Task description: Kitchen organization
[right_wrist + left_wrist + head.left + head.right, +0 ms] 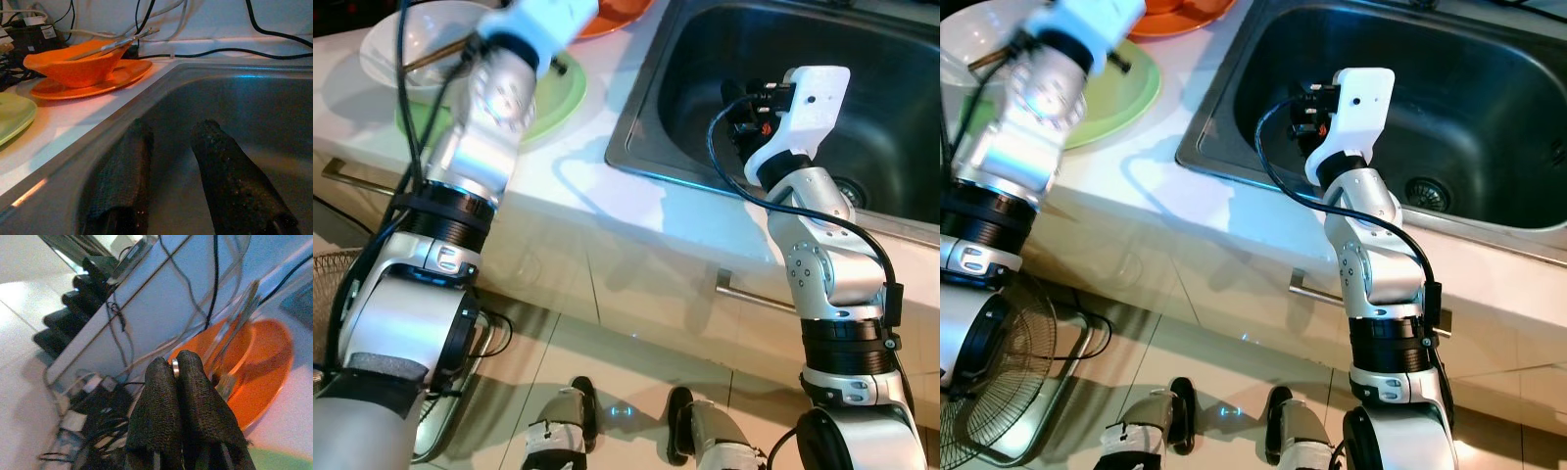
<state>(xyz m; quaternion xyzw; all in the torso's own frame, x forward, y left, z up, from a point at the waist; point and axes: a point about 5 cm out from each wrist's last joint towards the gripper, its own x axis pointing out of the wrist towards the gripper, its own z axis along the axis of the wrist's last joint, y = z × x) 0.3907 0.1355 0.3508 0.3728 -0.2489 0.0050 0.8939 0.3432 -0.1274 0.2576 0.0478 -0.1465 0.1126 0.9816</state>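
Left eye view: your left arm reaches up across the white desk (pixel 558 186), its wrist blurred over the green plate (pixel 553 103); a white bowl (pixel 396 44) sits just behind the plate, and an orange plate (pixel 617 15) lies at the far edge. Your right arm rises from below, its wrist hanging inside the steel sink (pixel 891 88), near the basin's left wall.

Right eye view: the same scene, with the sink's drain at the basin floor, well apart from the right wrist. A wire fan (pixel 999 392) stands on the tiled floor beside your feet.

Left wrist view: the left gripper (pixel 177 372) is clenched, fingers pressed together with nothing held between them. Beyond them sits an orange bowl (pixel 254 367) with cutlery (pixel 234 333) leaning in it, long axis tilted up and away from the bowl.

Right wrist view: the right gripper (pixel 168 142) is released, fingers spread and empty over the sink's grey interior. On the desk beyond the rim, the orange bowl rests on the orange plate, the cutlery lying across its rim, nearly level.
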